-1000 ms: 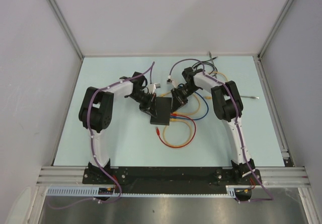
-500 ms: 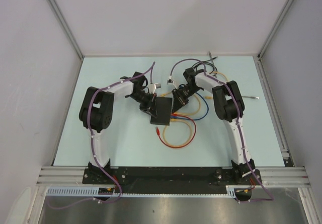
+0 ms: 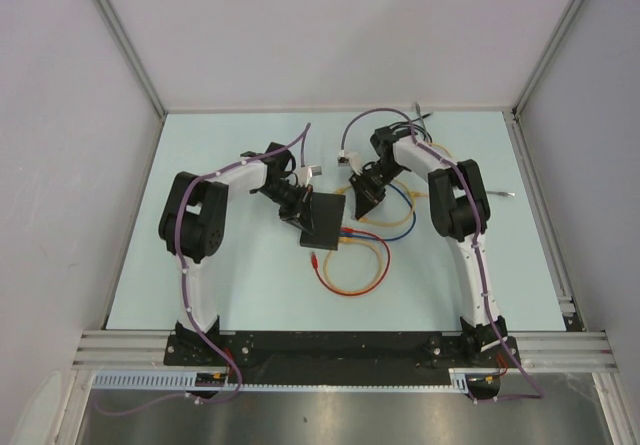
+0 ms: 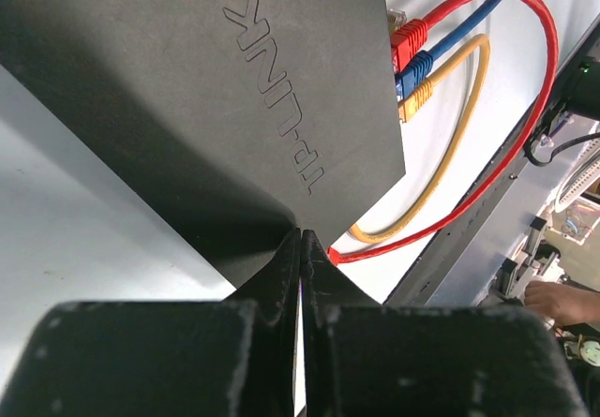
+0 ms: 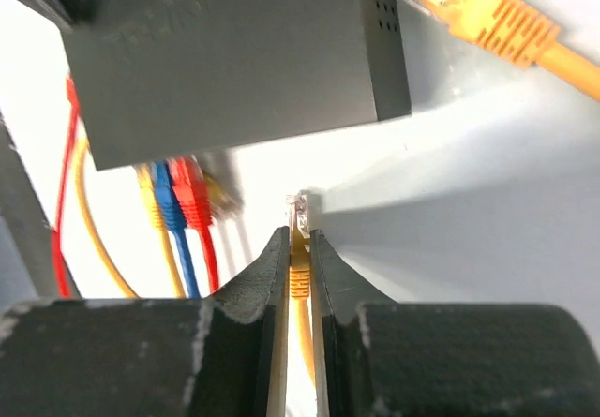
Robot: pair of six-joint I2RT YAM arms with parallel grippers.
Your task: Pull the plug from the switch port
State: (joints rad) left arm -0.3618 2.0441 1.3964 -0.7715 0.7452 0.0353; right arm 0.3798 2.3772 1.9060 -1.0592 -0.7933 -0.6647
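The switch (image 3: 322, 222) is a flat black box in the middle of the table, seen close up in the left wrist view (image 4: 216, 89) and in the right wrist view (image 5: 234, 61). My left gripper (image 4: 301, 236) is shut with nothing between its fingers, its tips at the switch's near corner. My right gripper (image 5: 298, 235) is shut on a yellow plug (image 5: 299, 213), which hangs free of the switch, a short way off its port side. A red plug (image 4: 410, 42), a blue plug (image 4: 416, 65) and a yellow plug (image 4: 415, 99) sit in the ports.
Red and yellow cables (image 3: 350, 277) loop on the table in front of the switch. A loose orange plug (image 5: 469, 9) lies beyond the switch's far corner. More cables (image 3: 420, 130) lie at the back right by the right arm.
My right gripper has drawn back to the right, away from the switch, with the yellow plug in it. The left gripper has stayed at the switch.
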